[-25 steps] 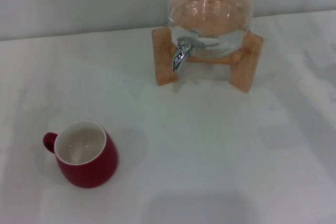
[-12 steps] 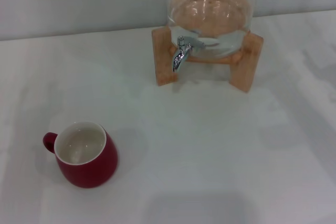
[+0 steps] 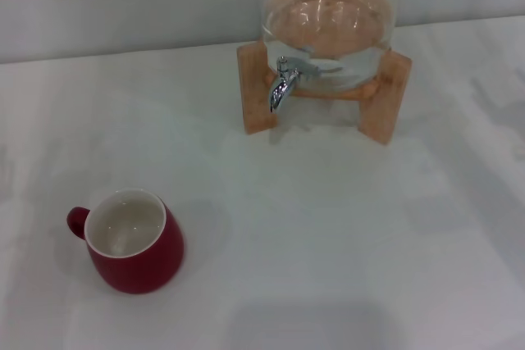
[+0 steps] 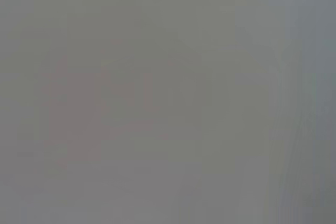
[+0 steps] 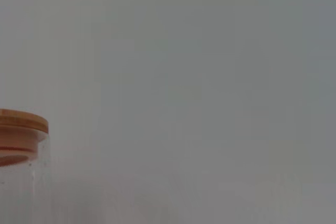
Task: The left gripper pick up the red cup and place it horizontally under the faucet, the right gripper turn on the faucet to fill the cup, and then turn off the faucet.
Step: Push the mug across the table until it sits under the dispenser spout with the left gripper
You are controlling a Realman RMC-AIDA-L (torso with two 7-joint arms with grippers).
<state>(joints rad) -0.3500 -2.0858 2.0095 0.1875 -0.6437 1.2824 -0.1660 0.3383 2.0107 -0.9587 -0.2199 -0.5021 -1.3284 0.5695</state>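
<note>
The red cup point(image 3: 131, 241) stands upright on the white table at the front left, its white inside facing up and its small handle pointing left. The chrome faucet point(image 3: 283, 81) sticks out from the front of a clear glass jar point(image 3: 328, 26) on a wooden stand point(image 3: 256, 88) at the back centre. The spout points down over bare table, far from the cup. Neither gripper shows in any view. The left wrist view shows only a plain grey surface. The right wrist view shows the jar's wooden lid point(image 5: 21, 129) and glass top.
The white table point(image 3: 328, 227) stretches between the cup and the jar stand. A grey wall runs along the back edge of the table.
</note>
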